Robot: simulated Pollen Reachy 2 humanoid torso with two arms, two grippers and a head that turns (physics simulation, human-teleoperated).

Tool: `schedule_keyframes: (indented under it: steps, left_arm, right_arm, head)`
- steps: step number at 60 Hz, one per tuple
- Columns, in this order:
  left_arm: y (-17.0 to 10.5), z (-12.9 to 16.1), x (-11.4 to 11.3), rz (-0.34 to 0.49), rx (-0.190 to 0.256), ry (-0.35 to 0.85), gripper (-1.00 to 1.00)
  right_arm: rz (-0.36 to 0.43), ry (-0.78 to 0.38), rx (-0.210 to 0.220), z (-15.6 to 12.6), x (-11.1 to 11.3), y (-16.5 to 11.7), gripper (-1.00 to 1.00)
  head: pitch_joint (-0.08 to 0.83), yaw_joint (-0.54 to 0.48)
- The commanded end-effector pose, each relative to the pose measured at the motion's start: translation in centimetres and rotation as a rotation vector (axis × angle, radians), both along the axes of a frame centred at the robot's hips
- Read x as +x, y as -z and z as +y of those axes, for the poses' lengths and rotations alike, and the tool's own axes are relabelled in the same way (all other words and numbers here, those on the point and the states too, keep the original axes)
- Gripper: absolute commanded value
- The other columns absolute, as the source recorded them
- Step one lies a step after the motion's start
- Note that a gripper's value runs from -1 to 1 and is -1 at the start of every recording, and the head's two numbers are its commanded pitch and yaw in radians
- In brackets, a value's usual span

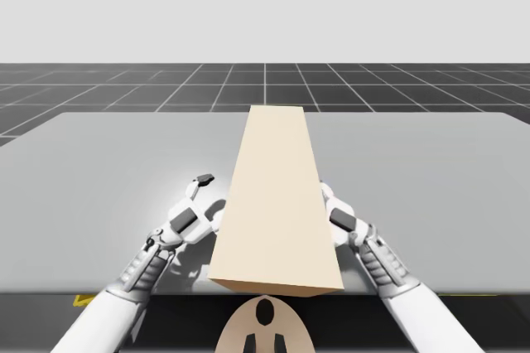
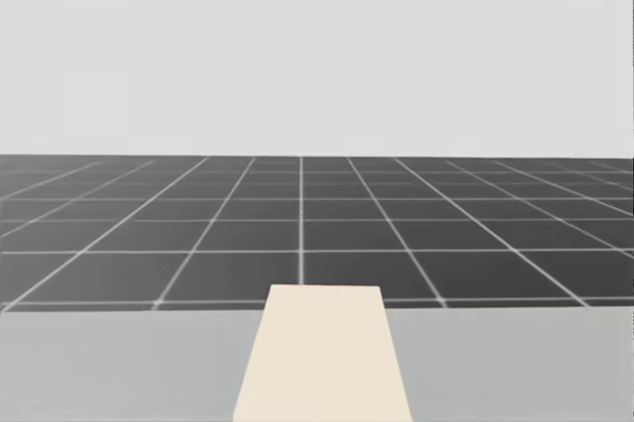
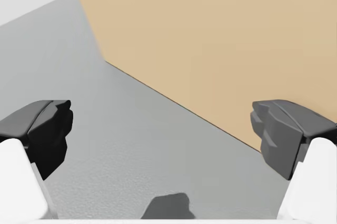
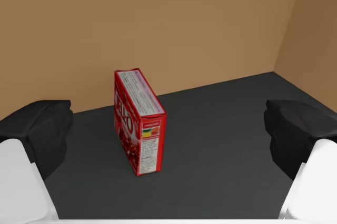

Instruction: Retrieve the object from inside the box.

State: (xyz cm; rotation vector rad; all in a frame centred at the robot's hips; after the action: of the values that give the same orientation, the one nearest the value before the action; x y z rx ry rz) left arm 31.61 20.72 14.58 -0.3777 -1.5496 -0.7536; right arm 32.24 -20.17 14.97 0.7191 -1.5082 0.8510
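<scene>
upright red box [image 4: 138,129] inside tan box [image 1: 276,195]

Grey table [image 1: 99,171]; dark gridded floor [image 1: 124,88] beyond (pale blank backdrop [image 1: 265,5]).

I see the grey counter [image 1: 99,162] spreading under and ahead of my left pincer [image 3: 160,129]; well beyond that pincer lies a dark floor [image 2: 347,234] ruled with pale grid lines.
</scene>
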Motion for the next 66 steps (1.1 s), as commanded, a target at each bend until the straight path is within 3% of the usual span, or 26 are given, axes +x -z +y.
schedule_keyframes:
  steps: [1, 3, 6, 11, 18, 30, 32, 33, 34, 35, 36, 37, 50, 57, 66]
  left_arm:
    - [0.4, -0.5, -0.3, 0.012, 0.011, 0.026, -1.00]
    - [0.4, -0.5, -0.3, 0.011, 0.013, 0.027, -1.00]
    - [0.4, -0.5, -0.3, 0.008, 0.015, 0.027, -1.00]
    - [0.3, -0.5, -0.4, 0.004, 0.014, 0.029, -1.00]
    - [0.2, -0.4, -0.4, -0.001, 0.014, 0.028, -1.00]
    - [0.1, -0.3, -0.5, -0.007, 0.019, 0.025, -1.00]
    - [0.1, -0.3, -0.5, -0.007, 0.018, 0.025, -1.00]
    - [0.1, -0.3, -0.5, -0.007, 0.017, 0.024, -1.00]
    - [0.1, -0.3, -0.5, -0.007, 0.017, 0.024, -1.00]
    - [0.1, -0.3, -0.5, -0.007, 0.017, 0.024, -1.00]
    - [0.1, -0.3, -0.5, -0.007, 0.018, 0.024, -1.00]
    - [0.1, -0.3, -0.6, -0.007, 0.018, 0.023, -1.00]
    - [0.1, -0.2, -0.5, -0.009, 0.020, 0.016, -1.00]
    - [0.0, 0.1, -0.4, -0.011, 0.013, 0.009, -1.00]
    - [0.0, 0.3, -0.2, -0.012, 0.010, 0.002, -1.00]
  right_arm:
    - [0.002, -0.041, -0.025, 3.0, 1.9, 1.9, -1.00]
    - [-0.027, -0.047, -0.031, 3.6, 2.3, 2.3, -1.00]
    - [0.002, -0.074, -0.014, 4.8, 2.7, 2.9, -1.00]
    - [-0.014, -0.095, -0.029, 6.4, 3.5, 3.7, -1.00]
    - [-0.002, -0.125, 0.015, 8.1, 4.3, 4.2, -1.00]
    - [0.024, -0.152, 0.039, 9.9, 4.2, 5.7, -1.00]
    - [0.050, -0.150, 0.041, 10.0, 4.1, 5.8, -0.82]
    - [0.041, -0.132, 0.040, 10.0, 4.0, 6.0, -0.47]
    - [0.050, -0.124, 0.044, 10.0, 3.9, 6.1, 0.15]
    - [0.059, -0.129, 0.048, 10.0, 3.8, 6.2, 0.47]
    - [0.068, -0.127, 0.038, 9.9, 3.7, 6.1, 0.92]
    - [0.070, -0.121, 0.033, 9.9, 3.7, 6.2, 0.98]
    - [0.045, -0.097, 0.039, 8.5, 3.1, 4.1, 1.00]
    - [-0.016, -0.042, 0.018, 5.0, 2.2, 2.3, 1.00]
    - [-0.056, 0.089, 0.005, -1.7, 1.3, 0.9, 1.00]
  head:
    - [0.044, -0.04]
    - [0.047, -0.04]
    - [0.051, -0.04]
    - [0.058, -0.04]
    - [0.071, -0.04]
    - [0.089, -0.04]
    - [0.090, -0.04]
    - [0.091, -0.04]
    - [0.092, -0.04]
    - [0.093, -0.04]
    - [0.093, -0.04]
    - [0.094, -0.04]
    - [0.092, -0.05]
    - [0.090, -0.05]
    - [0.084, -0.05]
